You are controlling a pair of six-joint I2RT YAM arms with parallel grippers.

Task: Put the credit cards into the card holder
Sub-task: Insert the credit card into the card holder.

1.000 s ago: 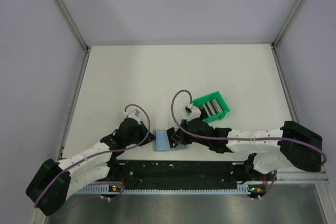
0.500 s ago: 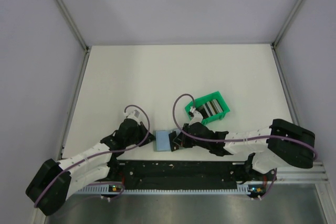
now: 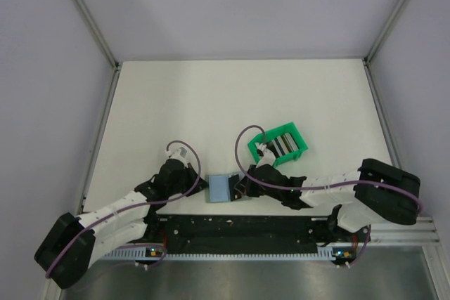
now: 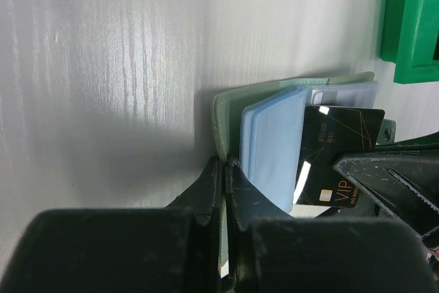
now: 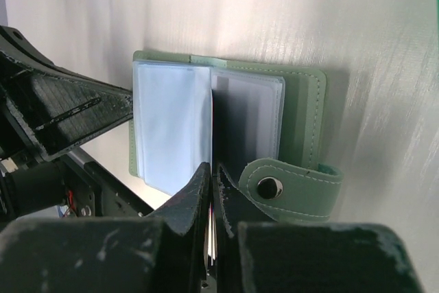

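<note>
While the card holder (image 3: 223, 188) lies open, both arms pinch

It sits near the front edge of the table (image 3: 211, 103). The left gripper (image 4: 224, 169) is clamped on its green cover. The right gripper (image 5: 211, 173) pinches a black credit card (image 4: 339, 149), whose edge seemingly sits between the blue sleeves.

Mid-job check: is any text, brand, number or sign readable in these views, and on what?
"VIP": gold print, apparently, near the lower corner of the black card, left wrist view.
Finer gold print higher on that card: too small to read.
Card holder, green bin: no text visible.
</note>
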